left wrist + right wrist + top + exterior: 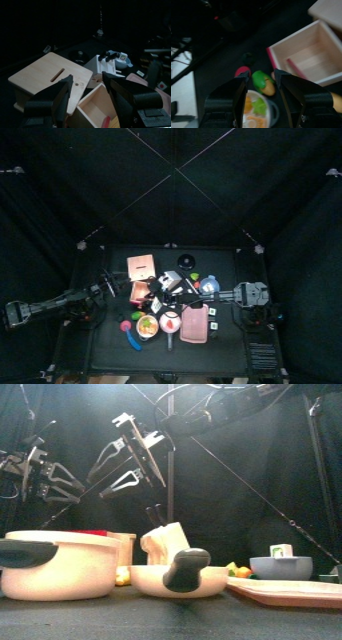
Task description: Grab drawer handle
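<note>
Left claw [87, 79] is released, jaws spread wide w/ nothing between them. Right in front of it and a bit below sits the wooden box [50, 80], slot in its lid, and the drawer [100, 106] stands pulled out of the box, its open corner just beyond the jaw tips. Past the drawer, farther from that claw, a white knife block [105, 62] stands upright, and the other arm shows dark off to one side.

Right claw [260, 75] is also released, jaws far apart, gripping nothing. It hangs over the table looking down: the same drawer [304, 50] lies ahead of it and off to one side, not between the jaws, w/ a pink front edge [272, 56] facing the claw. Can't make out the handle itself for sure. Directly under the gap between the jaws is a yellow corn cob in a green husk [263, 82], a pink-red piece [242, 71] just beside it, and closer to the wrist a bowl [256, 107] w/ orange bits in it.

From above, the box [140, 265] sits btwn the two arms, left arm coming in from one side, right from the other. At table level up front: cream pot [60, 566], flat pink cutting board [287, 592], arms hanging well behind them.
</note>
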